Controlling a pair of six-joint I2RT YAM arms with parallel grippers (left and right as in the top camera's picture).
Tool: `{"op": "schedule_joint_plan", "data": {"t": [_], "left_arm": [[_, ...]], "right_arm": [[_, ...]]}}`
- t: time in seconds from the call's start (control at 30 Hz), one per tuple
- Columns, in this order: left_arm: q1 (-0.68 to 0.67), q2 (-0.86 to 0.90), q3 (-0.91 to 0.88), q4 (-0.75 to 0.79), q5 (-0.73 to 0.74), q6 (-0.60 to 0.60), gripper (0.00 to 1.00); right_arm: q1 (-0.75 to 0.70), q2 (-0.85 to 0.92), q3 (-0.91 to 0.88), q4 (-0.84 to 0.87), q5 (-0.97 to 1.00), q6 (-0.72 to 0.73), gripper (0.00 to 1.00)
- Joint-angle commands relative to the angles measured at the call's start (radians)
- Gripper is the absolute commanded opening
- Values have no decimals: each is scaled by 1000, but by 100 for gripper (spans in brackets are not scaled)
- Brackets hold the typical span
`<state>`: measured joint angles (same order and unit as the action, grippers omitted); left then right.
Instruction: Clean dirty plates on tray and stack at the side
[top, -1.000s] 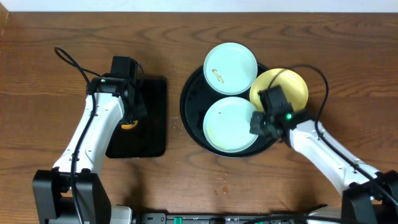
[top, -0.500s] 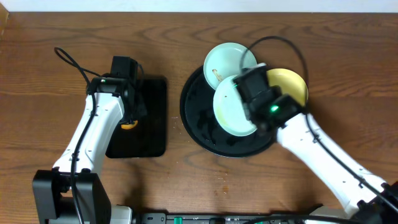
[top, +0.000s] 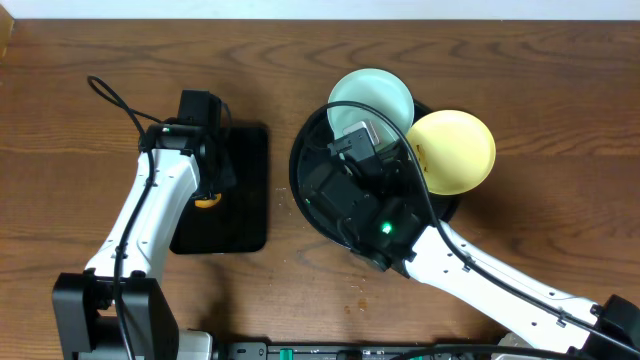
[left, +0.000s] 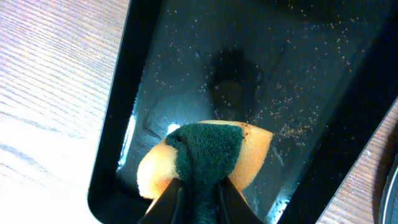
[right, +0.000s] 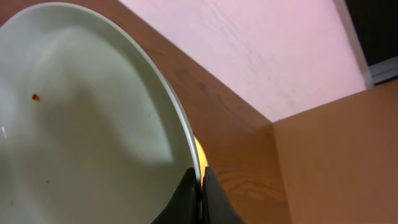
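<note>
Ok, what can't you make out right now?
Overhead: the right arm hides nearly all of the held plate and much of the round tray.
Right wrist: frame edges cut off that plate; its far face is unseen.
Left wrist: the bottom edge cuts off the left gripper; the sponge's underside is hidden.

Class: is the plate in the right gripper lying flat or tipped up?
Tipped up: the right gripper pinches the plate by its rim, and from overhead it looks nearly edge-on.

Bright, even light; glare on the rectangular tray (left: 186, 74), the plate (right: 81, 124) slightly blurred.
</note>
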<state>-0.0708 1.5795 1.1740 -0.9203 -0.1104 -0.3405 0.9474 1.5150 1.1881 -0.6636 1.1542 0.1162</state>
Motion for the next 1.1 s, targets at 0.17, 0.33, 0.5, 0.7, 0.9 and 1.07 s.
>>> {"op": "schedule_joint_plan", "data": {"t": [0.17, 0.33, 0.5, 0.7, 0.9, 1.07], "left_arm": [[3, 2, 0, -6, -2, -10, 8], [3, 2, 0, -6, -2, -10, 8], [3, 2, 0, -5, -2, -9, 8], [1, 2, 0, 56, 212, 89, 7], [-5, 2, 0, 180, 571, 128, 8], [-75, 2, 0, 249, 671, 174, 7]], "right_arm": [[0, -17, 21, 8, 5, 20, 1], [-65, -17, 21, -85, -306, 204, 1], [-227, -17, 21, -206, -715, 353, 1], [-462, -16, -19, -259, -1216, 297, 1], [-547, -16, -174, -152, -1268, 226, 1], [-548, -16, -312, 29, -1267, 219, 1]]}}
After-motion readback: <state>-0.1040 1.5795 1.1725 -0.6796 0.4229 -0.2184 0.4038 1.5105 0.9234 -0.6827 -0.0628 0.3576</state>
